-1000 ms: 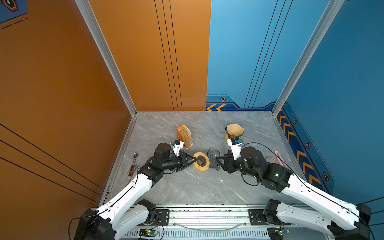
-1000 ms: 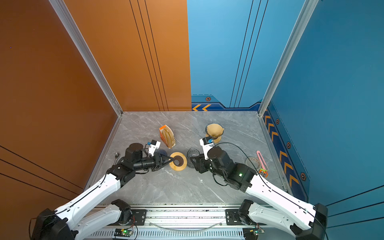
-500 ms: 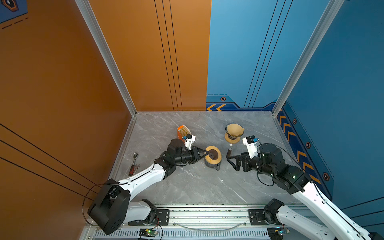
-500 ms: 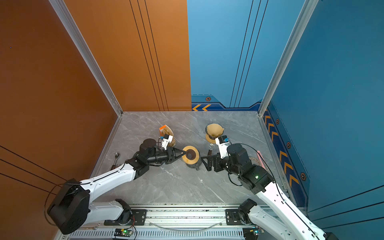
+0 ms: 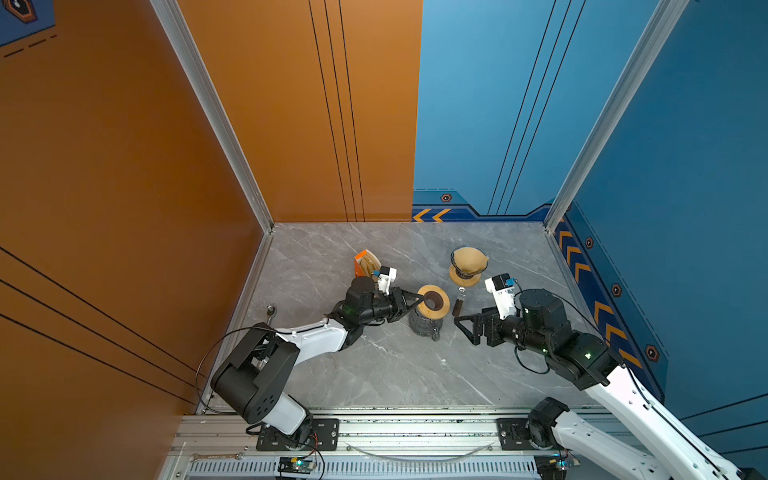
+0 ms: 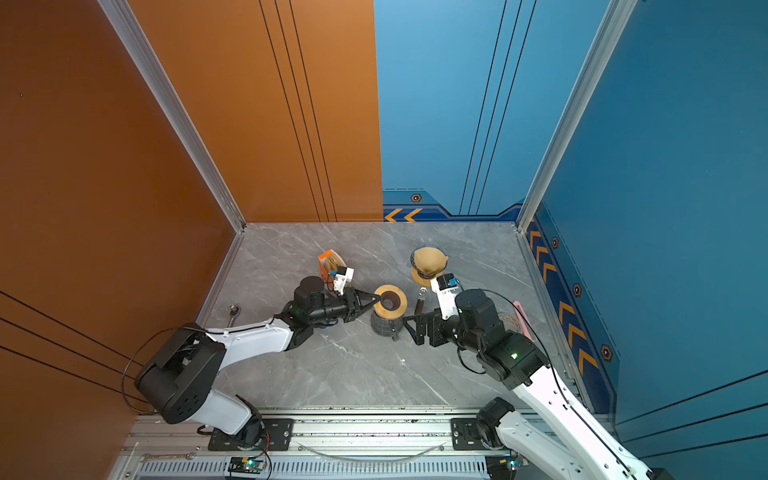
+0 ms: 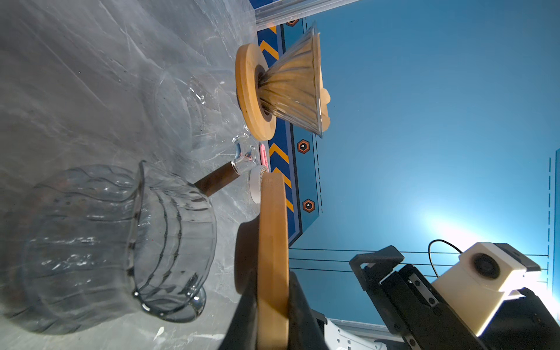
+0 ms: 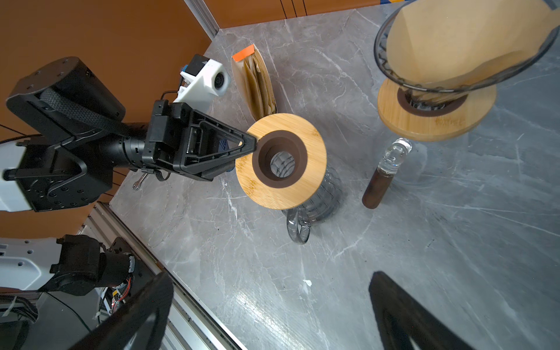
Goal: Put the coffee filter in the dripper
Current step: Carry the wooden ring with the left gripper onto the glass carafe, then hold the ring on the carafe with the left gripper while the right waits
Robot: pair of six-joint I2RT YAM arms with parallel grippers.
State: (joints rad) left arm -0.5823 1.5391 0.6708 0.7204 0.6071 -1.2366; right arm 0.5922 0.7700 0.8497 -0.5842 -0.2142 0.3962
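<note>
**op:** claw status?

**eng:** Your L claw (image 5: 417, 296) is clenched on the edge of the wood ring (image 5: 441, 313), the one w/ the dark collar in its middle. You're holding the ring roughly level over the glass carafe (image 5: 424, 328), abt mid-bench. Left wrist view shows a gap btwn ring and carafe mouth, so it isn't seated.

**op:** R side?

**eng:** Your R claw (image 5: 465, 331) is released, jaws spread wide, nothing in them. It is raised just right of the carafe, tips aimed at it, not touching.

**op:** where's the filter?

**eng:** Coffee filter (image 5: 469, 257) is inside the dripper (image 5: 462, 271). It's brown paper lining the glass cone, w/ a flap poking past the rim. Dripper stands upright on its own wood base, in the far half of the bench, right of centre, apart from both your claws.

**op:** other stuff on the bench?

**eng:**
- Filter pack (image 5: 365, 264) w/ orange tag stands upright in the far half, left of centre, just behind your L wrist cam.
- Brown-handled stick (image 5: 458, 304) w/ a glass tip lies btwn carafe and dripper.
- Wrench (image 5: 271, 311) is at the left edge.
- Pink item (image 6: 521, 316) and round disc (image 6: 508, 323) are near the right edge, partly hidden by your R arm. Can't tell what they are.
</note>
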